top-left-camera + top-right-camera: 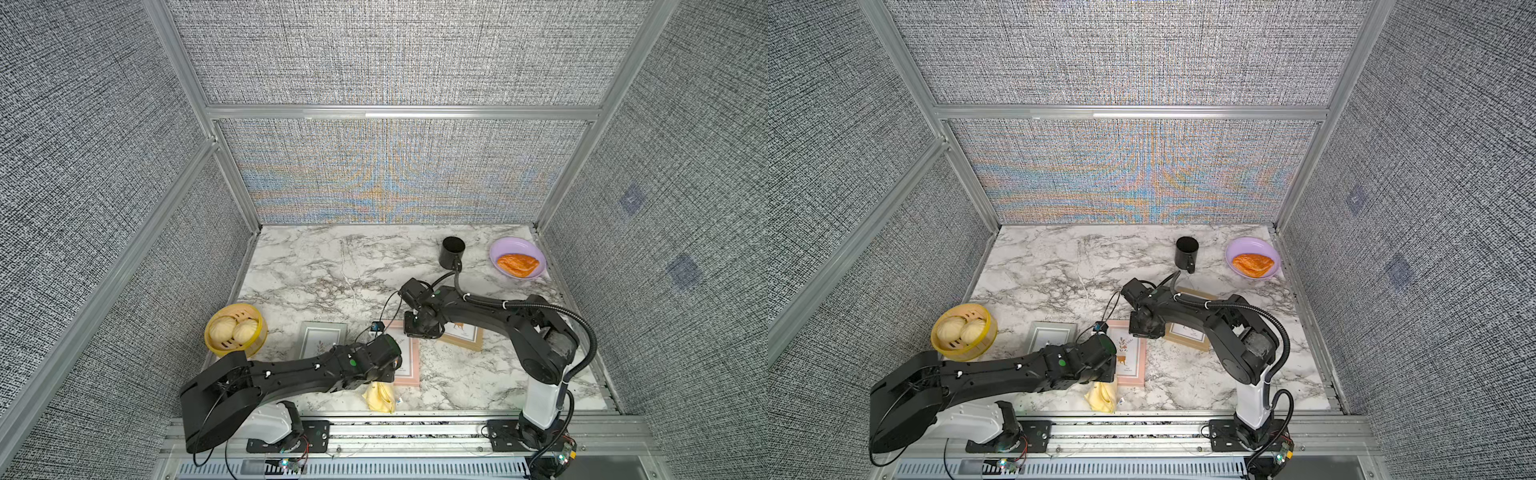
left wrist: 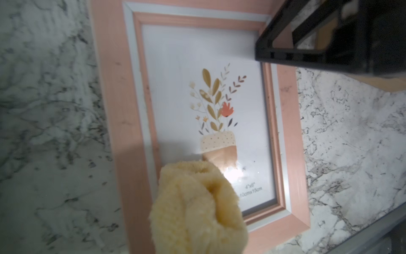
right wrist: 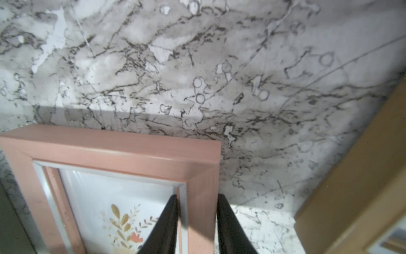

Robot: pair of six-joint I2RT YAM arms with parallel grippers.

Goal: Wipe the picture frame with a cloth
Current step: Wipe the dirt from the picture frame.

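Marble-patterned table (image 1: 316, 266), grey fabric walls (image 1: 374, 62). Item: pink picture frame (image 2: 118, 105), lying flat, floral print, near the front edge. Item: cloth (image 2: 197, 209), pale yellow, bunched, clamped in the closed left gripper (image 1: 388, 370), over the frame's near corner; contact with the glass cannot be told. Right gripper (image 3: 197, 199): fingers pinch the frame's side rail by its far corner. Neighbours: grey frame (image 1: 322, 338), wooden frame (image 1: 463, 334).

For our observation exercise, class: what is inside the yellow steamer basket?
Two pale buns lie side by side in the yellow steamer basket. Some slatted floor shows beside them; beneath the buns is hidden.
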